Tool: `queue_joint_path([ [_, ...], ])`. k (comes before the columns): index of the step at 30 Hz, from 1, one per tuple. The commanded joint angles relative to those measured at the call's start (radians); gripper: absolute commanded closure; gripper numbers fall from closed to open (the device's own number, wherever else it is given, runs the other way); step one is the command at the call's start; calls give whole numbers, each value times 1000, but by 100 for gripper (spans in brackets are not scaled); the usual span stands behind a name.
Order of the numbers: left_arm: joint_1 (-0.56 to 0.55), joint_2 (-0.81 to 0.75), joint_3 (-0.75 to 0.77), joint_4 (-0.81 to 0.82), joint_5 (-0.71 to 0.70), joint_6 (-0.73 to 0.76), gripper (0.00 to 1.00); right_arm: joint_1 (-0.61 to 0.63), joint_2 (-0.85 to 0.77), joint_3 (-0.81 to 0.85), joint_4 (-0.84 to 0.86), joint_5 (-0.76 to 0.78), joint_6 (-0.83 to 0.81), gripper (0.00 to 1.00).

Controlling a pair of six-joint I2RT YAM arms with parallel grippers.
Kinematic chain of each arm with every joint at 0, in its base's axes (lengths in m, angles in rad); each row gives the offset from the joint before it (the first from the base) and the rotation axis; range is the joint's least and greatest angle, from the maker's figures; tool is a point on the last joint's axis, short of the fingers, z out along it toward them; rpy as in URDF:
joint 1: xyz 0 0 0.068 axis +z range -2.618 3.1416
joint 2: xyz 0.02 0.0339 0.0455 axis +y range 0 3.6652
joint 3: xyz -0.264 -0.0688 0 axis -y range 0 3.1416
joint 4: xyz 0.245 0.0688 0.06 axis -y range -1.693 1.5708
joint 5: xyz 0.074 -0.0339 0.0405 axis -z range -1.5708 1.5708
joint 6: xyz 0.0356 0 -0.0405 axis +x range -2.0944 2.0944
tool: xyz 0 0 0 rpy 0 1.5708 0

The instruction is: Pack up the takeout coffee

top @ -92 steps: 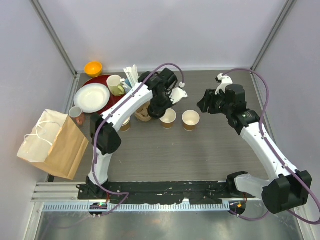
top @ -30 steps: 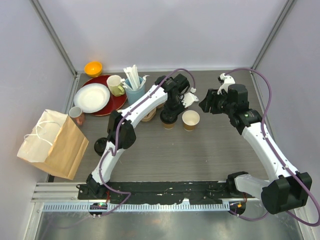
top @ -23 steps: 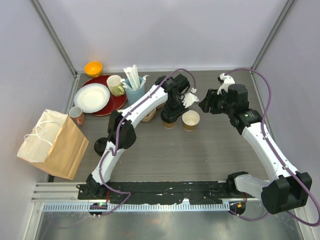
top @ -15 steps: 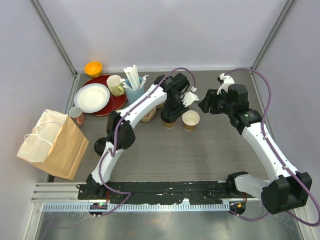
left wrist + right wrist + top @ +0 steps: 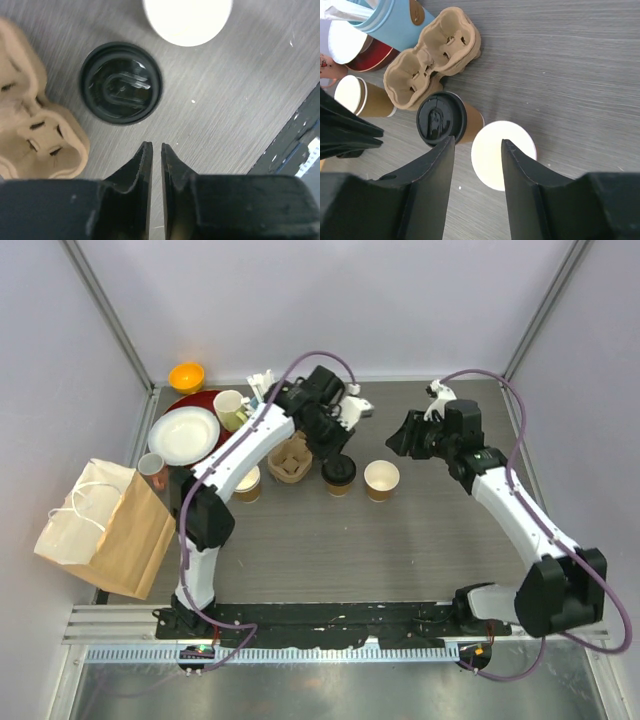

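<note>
A kraft coffee cup with a black sip lid [image 5: 339, 470] stands mid-table; the lid also shows in the left wrist view [image 5: 121, 82] and the right wrist view [image 5: 441, 119]. Beside it on the right is an open cup [image 5: 381, 478] [image 5: 187, 17] [image 5: 490, 156], cream inside. Another open cup [image 5: 247, 482] [image 5: 350, 94] stands left of the pulp cup carrier [image 5: 290, 458] [image 5: 30, 135] [image 5: 432, 57]. My left gripper [image 5: 335, 443] [image 5: 152, 146] hovers just behind the lidded cup, jaws almost together, holding nothing. My right gripper [image 5: 398, 443] [image 5: 477, 142] is open above the open cup.
A brown paper bag [image 5: 110, 530] lies at the left edge. A red tray with a white plate [image 5: 183, 435], a pale mug [image 5: 231, 410], a light blue cup of white sticks [image 5: 395, 20], an orange bowl [image 5: 186, 375] and a small pinkish cup [image 5: 152, 468] crowd the back left.
My left gripper has come off the lidded cup and risen a little, its jaws opening then narrowing. My right gripper has shifted slightly left and narrowed a little.
</note>
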Motion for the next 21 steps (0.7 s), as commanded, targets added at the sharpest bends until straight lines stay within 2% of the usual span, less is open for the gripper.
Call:
queue_joint_path([
  [1, 124, -126, -217, 222, 59, -221, 86, 37, 143, 90, 150, -54, 89, 54],
  [3, 152, -165, -315, 305, 62, -287, 85, 46, 231, 122, 150, -74, 106, 54],
  [8, 182, -182, -438, 478, 68, -391, 78, 54, 338, 173, 158, -146, 130, 57],
  [13, 193, -124, -452, 522, 124, -485, 78, 55, 434, 217, 126, -215, 123, 61],
  [21, 224, -114, -493, 565, 141, -514, 78, 58, 497, 230, 101, -270, 118, 64],
])
